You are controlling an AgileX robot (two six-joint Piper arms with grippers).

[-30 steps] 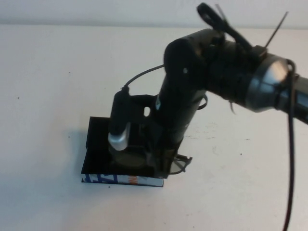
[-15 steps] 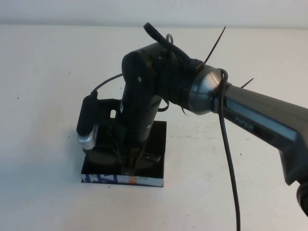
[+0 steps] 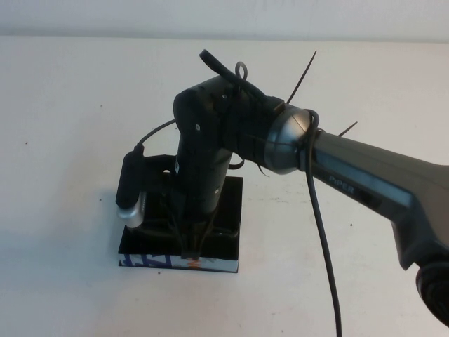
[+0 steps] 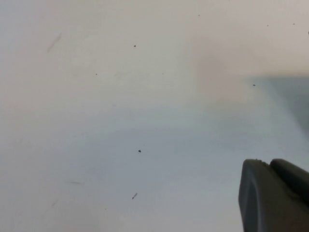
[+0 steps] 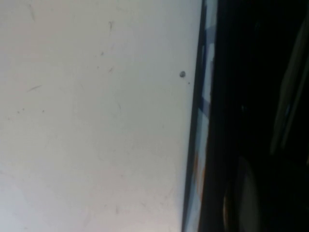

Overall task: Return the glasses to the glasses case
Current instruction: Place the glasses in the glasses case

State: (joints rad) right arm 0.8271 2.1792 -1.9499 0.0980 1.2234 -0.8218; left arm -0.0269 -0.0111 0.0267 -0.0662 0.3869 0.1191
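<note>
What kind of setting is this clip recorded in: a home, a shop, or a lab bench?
Probably a lab-style robot test bench. A bare white table against a plain wall holds only the glasses case. The right gripper hangs low over the case; the left gripper sits over bare tabletop.

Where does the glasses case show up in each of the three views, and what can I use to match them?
High view: the glasses case lies lower centre, under the right gripper.
Left wrist view: not in it; only bare table and the left gripper.
Right wrist view: it fills the right side.
Shared landmark: the printed front edge, also seen in the right wrist view.
</note>
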